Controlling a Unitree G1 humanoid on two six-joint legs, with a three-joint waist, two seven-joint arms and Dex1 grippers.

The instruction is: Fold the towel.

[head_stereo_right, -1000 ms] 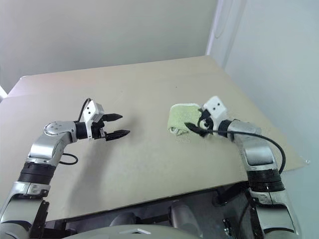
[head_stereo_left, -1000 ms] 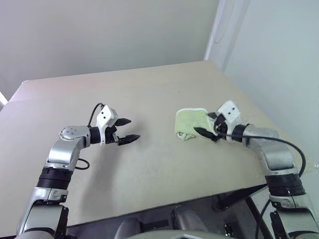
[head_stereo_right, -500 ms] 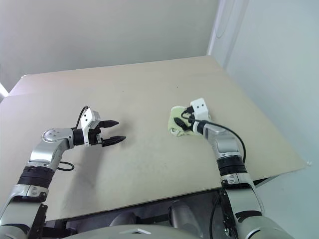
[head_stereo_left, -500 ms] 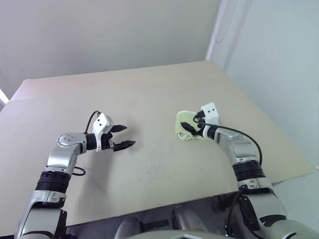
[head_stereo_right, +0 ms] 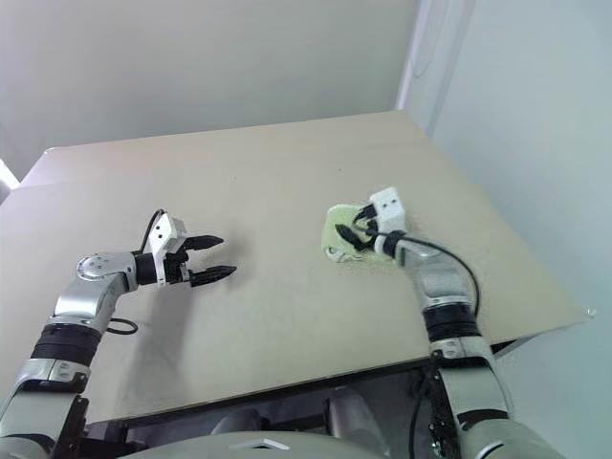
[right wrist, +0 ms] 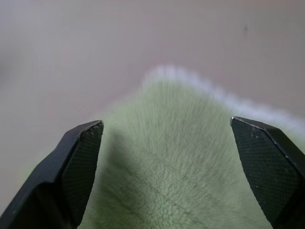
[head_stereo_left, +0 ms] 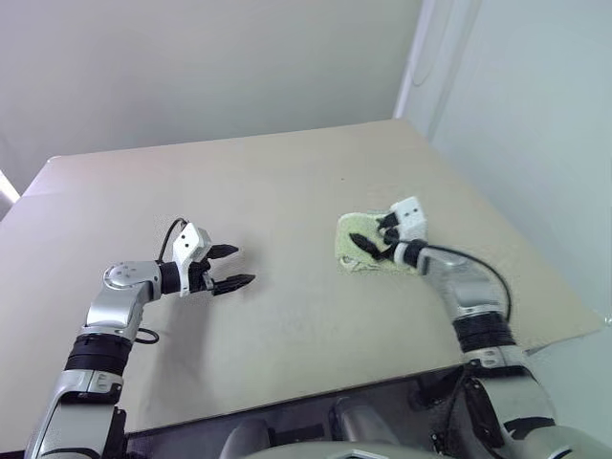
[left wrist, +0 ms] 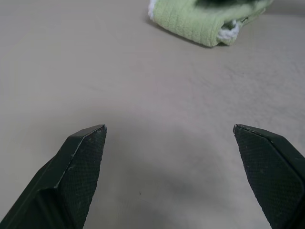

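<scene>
The broad beige matte table (head_stereo_left: 287,182) carries one task item: the light green terry towel with white edging (head_stereo_left: 356,237), lying as a small compact bundle on my right half of the surface, well clear of every table edge.

My right gripper (head_stereo_left: 373,241) sits directly over the bundle with its two black fingers spread wide, straddling the cloth and clamping nothing. In the right wrist view the green pile lies between and just past the fingertips (right wrist: 78,157), with a white-edged border beyond it. My left gripper (head_stereo_left: 233,269) hovers above bare table well apart from the towel, likewise spread wide and empty, aimed toward the bundle.

Assessment of the step in hand: the towel reads as already gathered or part-folded, and my right gripper appears placed either to press it flat or to take an edge. To do this well I judge I should lower squarely, catch the white-edged border rather than the loose middle, and keep the layers aligned so they do not slide.

Orientation: the bundle is only slightly longer than wide. Its long axis appears to run roughly left to right, but I cannot fix that firmly. A small white loop (left wrist: 228,32) sticks out of the end facing my left gripper.
</scene>
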